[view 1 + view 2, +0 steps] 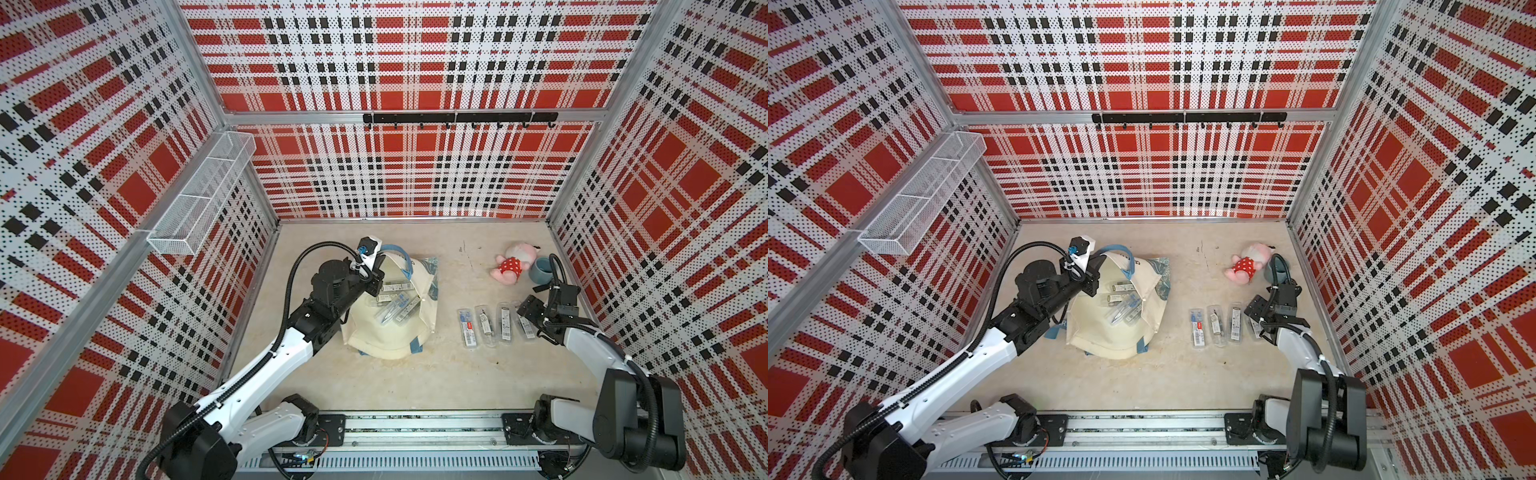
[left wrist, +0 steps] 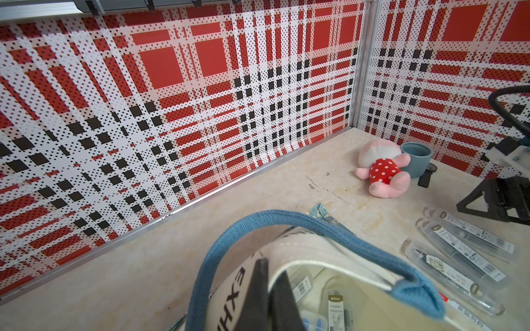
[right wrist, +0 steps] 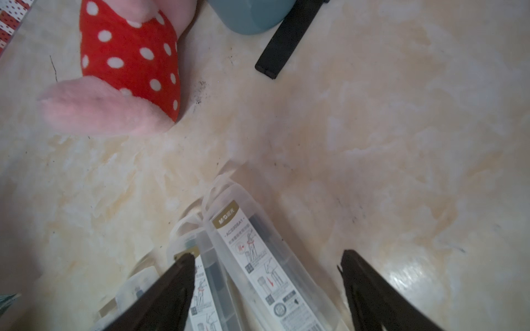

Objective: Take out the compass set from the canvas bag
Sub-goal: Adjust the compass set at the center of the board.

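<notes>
The cream canvas bag [image 1: 386, 332] [image 1: 1108, 336] lies on the table with its mouth held up. My left gripper [image 1: 376, 282] [image 2: 272, 266] is shut on the bag's rim beside the blue handle [image 2: 218, 258]. Several compass sets in clear cases [image 1: 392, 307] [image 2: 335, 309] lie inside the bag. Several more [image 1: 486, 324] [image 1: 1214, 326] lie in a row on the table to its right. My right gripper [image 1: 525, 309] [image 3: 266, 255] is open over the rightmost case [image 3: 252, 252], which lies flat between the spread fingers.
A pink plush toy in a red dotted dress [image 1: 511, 264] and a blue-grey cup [image 1: 540, 268] lie behind the row. A small black bar [image 3: 286, 43] rests by the cup. A wire basket [image 1: 199, 199] hangs on the left wall and a hook rail [image 1: 457, 117] on the back wall.
</notes>
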{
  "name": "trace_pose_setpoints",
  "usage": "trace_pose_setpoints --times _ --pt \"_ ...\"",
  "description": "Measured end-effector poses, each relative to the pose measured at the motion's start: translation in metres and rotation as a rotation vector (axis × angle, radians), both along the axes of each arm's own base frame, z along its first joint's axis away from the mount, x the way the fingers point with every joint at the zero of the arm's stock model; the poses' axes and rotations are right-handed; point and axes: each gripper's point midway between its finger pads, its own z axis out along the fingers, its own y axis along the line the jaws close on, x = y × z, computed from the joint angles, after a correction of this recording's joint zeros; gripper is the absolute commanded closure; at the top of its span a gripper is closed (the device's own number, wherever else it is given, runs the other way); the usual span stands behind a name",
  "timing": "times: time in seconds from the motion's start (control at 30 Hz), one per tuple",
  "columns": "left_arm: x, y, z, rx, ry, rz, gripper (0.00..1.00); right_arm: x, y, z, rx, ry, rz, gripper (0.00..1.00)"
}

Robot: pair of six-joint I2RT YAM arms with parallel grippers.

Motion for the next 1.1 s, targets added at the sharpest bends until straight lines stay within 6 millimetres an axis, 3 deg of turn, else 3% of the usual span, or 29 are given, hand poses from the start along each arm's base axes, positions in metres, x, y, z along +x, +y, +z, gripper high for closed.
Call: trace_pose_setpoints --times 0.3,1.1 --pt "0.0 0.0 0.0 0.0 0.0 -0.002 1.0 0.002 0.012 -0.026 0.039 0.06 0.082 0.22" --pt "0.001 0.0 -0.001 0.0 0.004 -0.009 1.0 0.011 0.036 -0.026 0.108 0.013 0.177 0.4"
